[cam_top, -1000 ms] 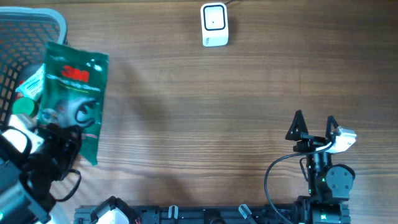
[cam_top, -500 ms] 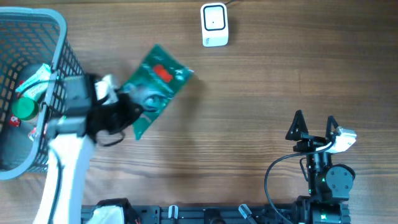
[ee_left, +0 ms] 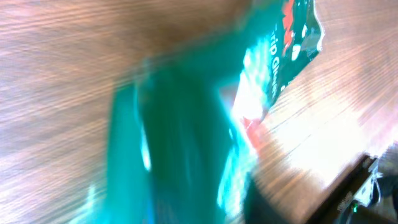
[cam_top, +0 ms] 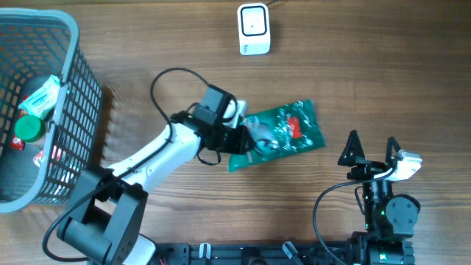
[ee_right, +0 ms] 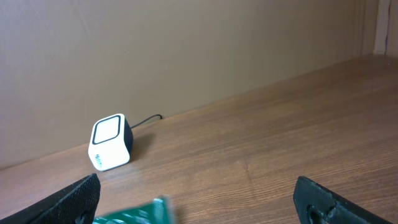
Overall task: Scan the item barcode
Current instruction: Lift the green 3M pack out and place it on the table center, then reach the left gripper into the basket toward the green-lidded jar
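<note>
At mid-table, the green packet (cam_top: pixel 287 132) is found at the left gripper (cam_top: pixel 246 137) (hold cannot be told), the right gripper (cam_top: pixel 372 144) spread empty; its barcode must be brought before the scanner (cam_top: pixel 254 29).

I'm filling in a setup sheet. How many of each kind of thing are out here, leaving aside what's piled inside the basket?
Basket: 1
Scanner: 1
Green packet: 1
Robot arms: 2, the left arm and the right arm
Total: 5
</note>
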Controlling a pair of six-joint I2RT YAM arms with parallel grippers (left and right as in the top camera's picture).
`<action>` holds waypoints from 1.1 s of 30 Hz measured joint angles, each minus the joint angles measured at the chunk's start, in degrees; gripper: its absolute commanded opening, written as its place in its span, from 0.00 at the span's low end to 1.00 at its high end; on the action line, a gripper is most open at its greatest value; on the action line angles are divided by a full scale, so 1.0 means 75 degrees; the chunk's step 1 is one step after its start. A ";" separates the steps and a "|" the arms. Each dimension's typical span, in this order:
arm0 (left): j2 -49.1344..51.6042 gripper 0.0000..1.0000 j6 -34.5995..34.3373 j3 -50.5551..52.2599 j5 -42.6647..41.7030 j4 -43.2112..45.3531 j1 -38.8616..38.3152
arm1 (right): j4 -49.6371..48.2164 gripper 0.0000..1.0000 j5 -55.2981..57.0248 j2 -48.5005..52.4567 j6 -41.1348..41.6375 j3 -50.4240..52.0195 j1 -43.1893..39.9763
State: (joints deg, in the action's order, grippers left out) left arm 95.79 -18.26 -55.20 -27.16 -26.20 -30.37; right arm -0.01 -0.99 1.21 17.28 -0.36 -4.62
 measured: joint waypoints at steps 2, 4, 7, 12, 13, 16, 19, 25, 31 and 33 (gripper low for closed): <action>0.0000 1.00 -0.0044 0.0003 -0.0020 -0.0015 -0.0154 | 0.0000 1.00 0.0000 0.0000 0.0000 0.0003 0.0000; 0.0000 1.00 -0.0125 -0.0041 -0.0017 -0.0318 -0.0108 | 0.0000 1.00 0.0000 0.0000 0.0000 0.0000 0.0000; -0.0096 1.00 -0.0154 -0.0458 0.0000 -0.1451 0.0125 | 0.0000 1.00 0.0000 0.0000 0.0000 0.0000 0.0000; -0.1070 1.00 -0.0096 -0.2731 0.1116 -0.3695 0.0935 | 0.0003 1.00 0.0000 0.0000 0.0000 0.0000 0.0000; -0.1338 1.00 -0.0128 -0.3354 0.1682 -0.4179 0.1183 | 0.0003 1.00 0.0000 0.0000 0.0000 0.0000 0.0000; -0.1932 1.00 -0.0495 -0.4867 0.3284 -0.4806 0.2063 | 0.0000 1.00 0.0000 0.0003 0.0000 0.0000 0.0000; -0.2471 1.00 -0.1311 -0.5729 0.4849 -0.4881 0.3273 | 0.0000 1.00 0.0000 0.0003 0.0000 0.0000 0.0000; -0.2602 1.00 -0.4342 -0.5863 0.6315 -0.6102 0.6886 | 0.0000 1.00 0.0000 0.0003 0.0000 0.0000 0.0000; -0.1463 1.00 -0.5834 -0.5861 0.6371 -0.6615 0.8988 | 0.0000 1.00 0.0000 0.0000 0.0000 0.0000 0.0000; -0.0997 1.00 -0.5939 -0.5863 0.6347 -0.6636 0.9177 | 0.0000 1.00 0.0000 0.0003 0.0000 0.0003 0.0000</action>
State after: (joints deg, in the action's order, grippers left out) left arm 88.31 -62.81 -99.18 20.45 -75.96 38.46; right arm -0.01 -0.99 1.23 17.28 -0.34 -4.62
